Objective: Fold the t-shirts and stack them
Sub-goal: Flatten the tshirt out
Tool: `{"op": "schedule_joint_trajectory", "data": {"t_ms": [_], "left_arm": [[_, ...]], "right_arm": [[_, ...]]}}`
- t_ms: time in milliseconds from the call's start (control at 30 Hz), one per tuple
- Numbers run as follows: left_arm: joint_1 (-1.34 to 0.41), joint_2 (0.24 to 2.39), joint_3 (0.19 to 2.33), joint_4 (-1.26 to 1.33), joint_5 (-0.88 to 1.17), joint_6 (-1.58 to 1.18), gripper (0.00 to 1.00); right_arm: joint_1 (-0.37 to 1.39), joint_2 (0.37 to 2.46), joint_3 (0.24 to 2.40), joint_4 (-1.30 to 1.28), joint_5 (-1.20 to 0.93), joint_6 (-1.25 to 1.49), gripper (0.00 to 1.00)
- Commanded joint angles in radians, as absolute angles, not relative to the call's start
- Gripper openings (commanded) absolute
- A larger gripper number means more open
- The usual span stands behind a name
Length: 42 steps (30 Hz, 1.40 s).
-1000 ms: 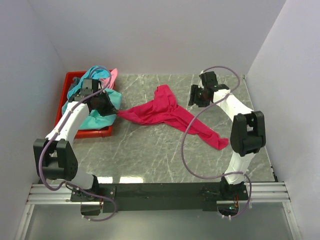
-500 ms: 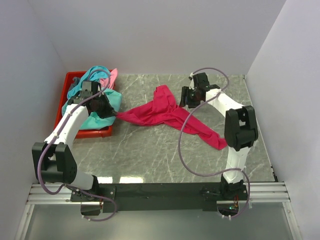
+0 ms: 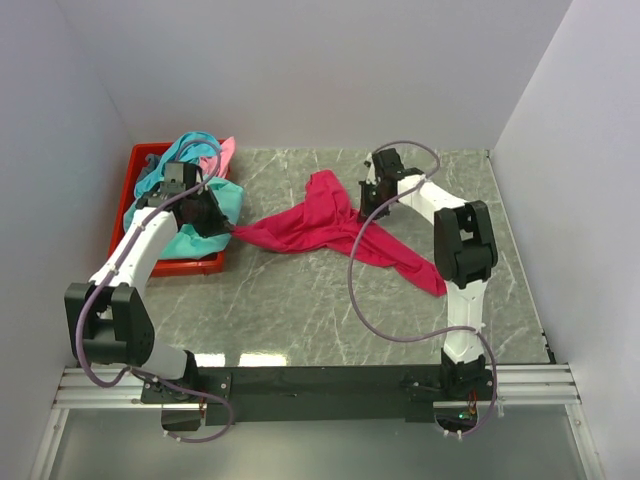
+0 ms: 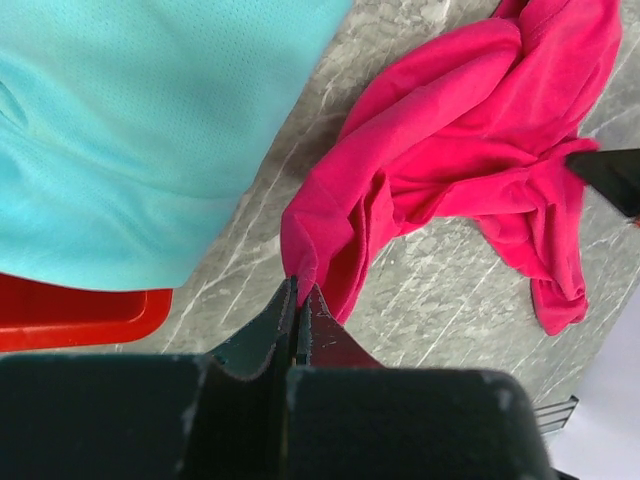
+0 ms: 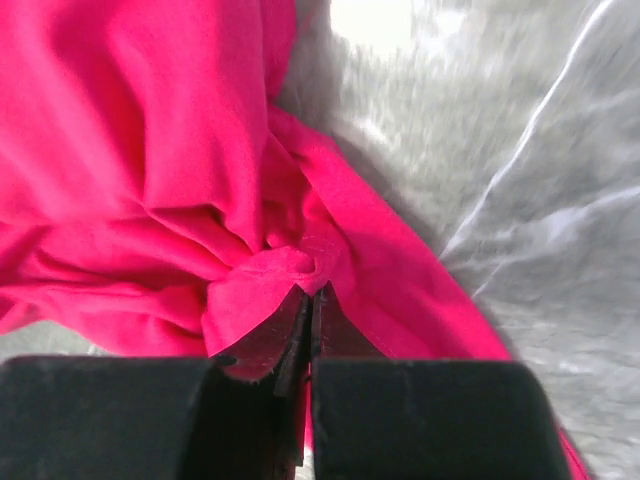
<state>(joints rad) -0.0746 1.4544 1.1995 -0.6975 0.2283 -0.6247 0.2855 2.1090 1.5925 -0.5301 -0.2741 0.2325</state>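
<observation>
Walls (image 3: 300, 70): were plain pale lilac-white, closing in the back and both sides.
Table top (image 3: 300, 310): was grey-green marbled stone with pale veins.
Near edge: carried a black bar (image 3: 320, 382) on a silver rail (image 3: 560, 385).
Light: was soft and even.

No word, label, brand mark, number or sign can be read in any of the views. The magenta-red t-shirt (image 3: 310, 222), the teal t-shirt (image 3: 186, 243) and the red bin (image 3: 190, 267) show plain colour only.
</observation>
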Motion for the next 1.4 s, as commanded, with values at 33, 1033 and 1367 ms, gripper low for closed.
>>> {"op": "schedule_joint_trajectory", "data": {"t_ms": [33, 1033, 1367], "left_arm": [[-0.074, 1.489, 1.242, -0.658, 0.216, -0.626, 0.0], [-0.057, 1.605, 1.339, -0.709, 0.181, -0.551, 0.0], [-0.057, 1.562, 1.282, -0.709, 0.17, -0.563, 0.01]], "right_arm": [[0.265, 2.053, 1.739, -0.575, -0.21, 0.201, 0.0], [0.451, 1.538, 1.281, -0.795, -0.081, 0.218, 0.64], [0.451, 1.51, 1.142, -0.782, -0.258, 0.16, 0.58]]}}
